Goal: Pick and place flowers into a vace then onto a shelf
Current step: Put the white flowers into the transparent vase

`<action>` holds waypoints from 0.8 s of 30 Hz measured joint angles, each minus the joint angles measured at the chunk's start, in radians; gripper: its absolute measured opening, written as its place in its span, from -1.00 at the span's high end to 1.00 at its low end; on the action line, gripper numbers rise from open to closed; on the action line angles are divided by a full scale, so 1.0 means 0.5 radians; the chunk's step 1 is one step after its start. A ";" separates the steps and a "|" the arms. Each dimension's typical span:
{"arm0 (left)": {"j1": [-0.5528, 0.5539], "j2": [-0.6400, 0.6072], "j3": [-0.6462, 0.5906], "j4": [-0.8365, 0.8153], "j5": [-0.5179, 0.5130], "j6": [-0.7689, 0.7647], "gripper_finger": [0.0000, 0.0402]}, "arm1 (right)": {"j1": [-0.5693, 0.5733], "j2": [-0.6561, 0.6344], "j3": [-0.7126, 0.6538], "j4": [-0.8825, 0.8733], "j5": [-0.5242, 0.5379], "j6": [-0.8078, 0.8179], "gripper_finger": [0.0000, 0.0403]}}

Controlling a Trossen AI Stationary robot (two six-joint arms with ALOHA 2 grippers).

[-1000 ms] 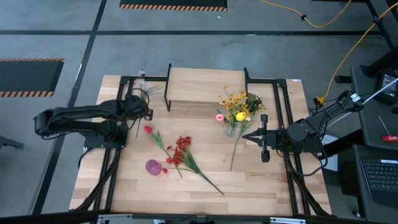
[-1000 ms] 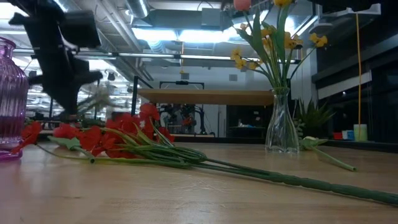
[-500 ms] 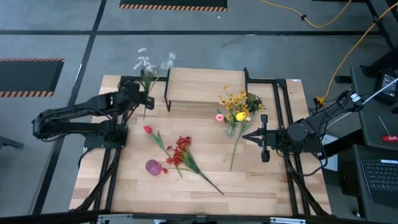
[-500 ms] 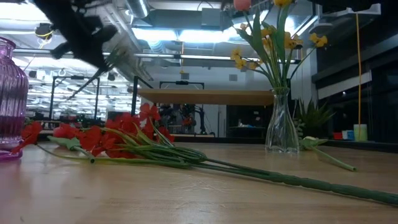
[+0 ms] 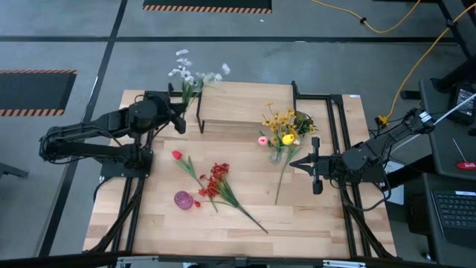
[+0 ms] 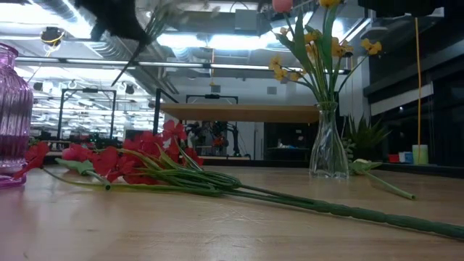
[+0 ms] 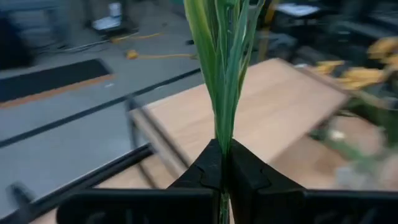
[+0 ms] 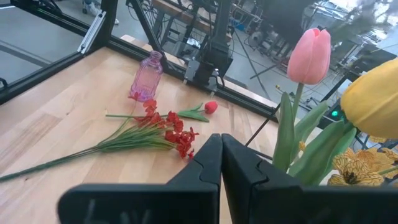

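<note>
The left end effector (image 5: 178, 119) is up above the desk (image 5: 312, 223) near the left end of the shelf (image 5: 245, 102), its fingers clamped together on the green stalks of a white blossom spray (image 5: 192, 74). In the left wrist view those stalks (image 7: 222, 74) rise straight out from between the two closed fingers (image 7: 205, 171). From above, the white blooms hang out past the desk's far edge, over the grey floor, beside the shelf's left corner.

Over on the right side, the right end effector (image 5: 315, 174) waits high over the desk, fingers pressed together with nothing between them, just beside the clear glass vase (image 5: 277, 155). That vase (image 6: 328, 145) stands upright in front of the shelf's right half and holds a pink tulip (image 8: 309, 55), a yellow tulip (image 8: 373, 102) and small yellow blossoms (image 5: 279, 119). One long green stem (image 5: 282, 179) lies loose on the desk, running from the vase base towards the near edge.

On the left half of the desk lie a red tulip (image 5: 177, 155) and a red berry spray (image 5: 215, 181), the spray's stalk stretching towards the near edge. A small purple vase (image 5: 184, 199) stands just beside the berry spray. The shelf top is bare wood.
</note>
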 joint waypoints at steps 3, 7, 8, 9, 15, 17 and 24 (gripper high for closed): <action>-0.098 0.003 0.017 0.073 0.045 0.013 0.98 | 0.000 0.000 0.000 0.000 0.000 0.002 0.93; -0.239 0.049 0.016 0.151 0.132 0.008 0.98 | 0.000 0.000 0.000 0.001 -0.002 0.075 0.93; -0.272 0.065 0.016 0.170 0.148 0.015 0.98 | -0.001 0.000 0.000 0.001 -0.002 0.101 0.93; -0.307 0.087 0.016 0.194 0.156 0.017 0.98 | 0.000 0.000 0.000 0.001 -0.002 0.108 0.93; -0.498 0.304 0.016 0.433 0.208 0.106 0.98 | 0.000 0.000 0.000 0.068 -0.002 0.103 0.93; -0.548 0.401 0.015 0.549 0.259 0.195 0.98 | 0.000 -0.001 0.000 0.090 -0.002 0.103 0.93; -0.692 0.767 0.014 1.128 0.349 0.489 0.98 | 0.000 0.038 0.001 0.119 -0.004 0.208 0.93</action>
